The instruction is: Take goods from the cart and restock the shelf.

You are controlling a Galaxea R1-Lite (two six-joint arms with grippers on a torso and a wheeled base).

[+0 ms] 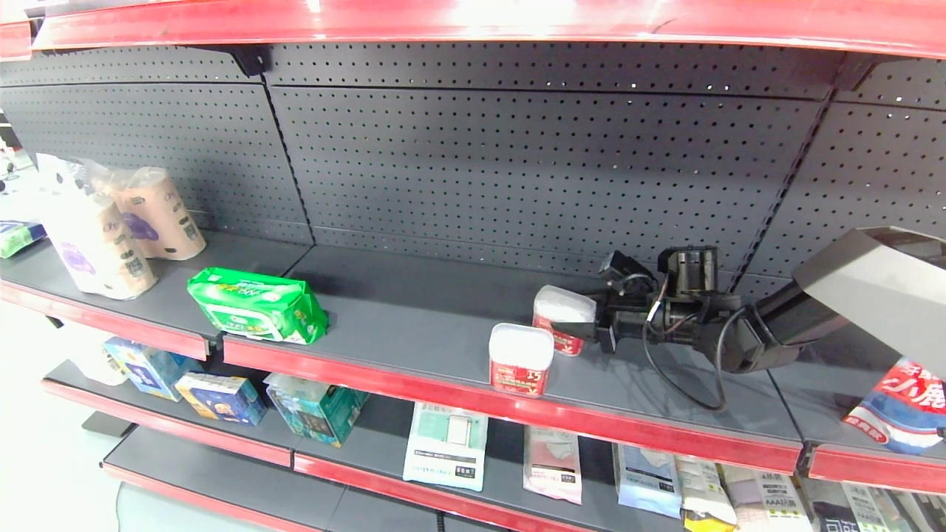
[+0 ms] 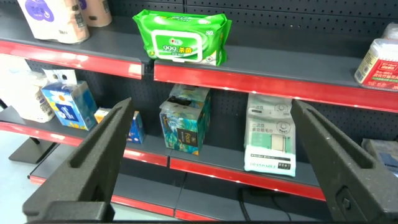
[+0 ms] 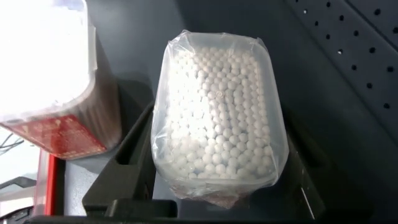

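Note:
My right gripper (image 1: pixel 575 323) is shut on a clear box of cotton swabs (image 1: pixel 563 316) with a red label, held low over the middle shelf board (image 1: pixel 414 325), tilted. In the right wrist view the box (image 3: pixel 217 118) sits between the black fingers (image 3: pixel 127 165), its white swab tips facing the camera. A second, matching swab box (image 1: pixel 520 359) stands upright just in front of it by the red shelf edge, also seen beside the held one (image 3: pixel 46 74). My left gripper (image 2: pixel 208 155) is open and holds nothing, facing the lower shelves.
A green wipes pack (image 1: pixel 257 304) lies on the same shelf to the left, and toilet roll packs (image 1: pixel 96 236) stand at the far left. A blue-red bag (image 1: pixel 905 406) lies at the right. Lower shelves carry tissue boxes (image 2: pixel 185 118) and flat packets (image 1: pixel 446 445).

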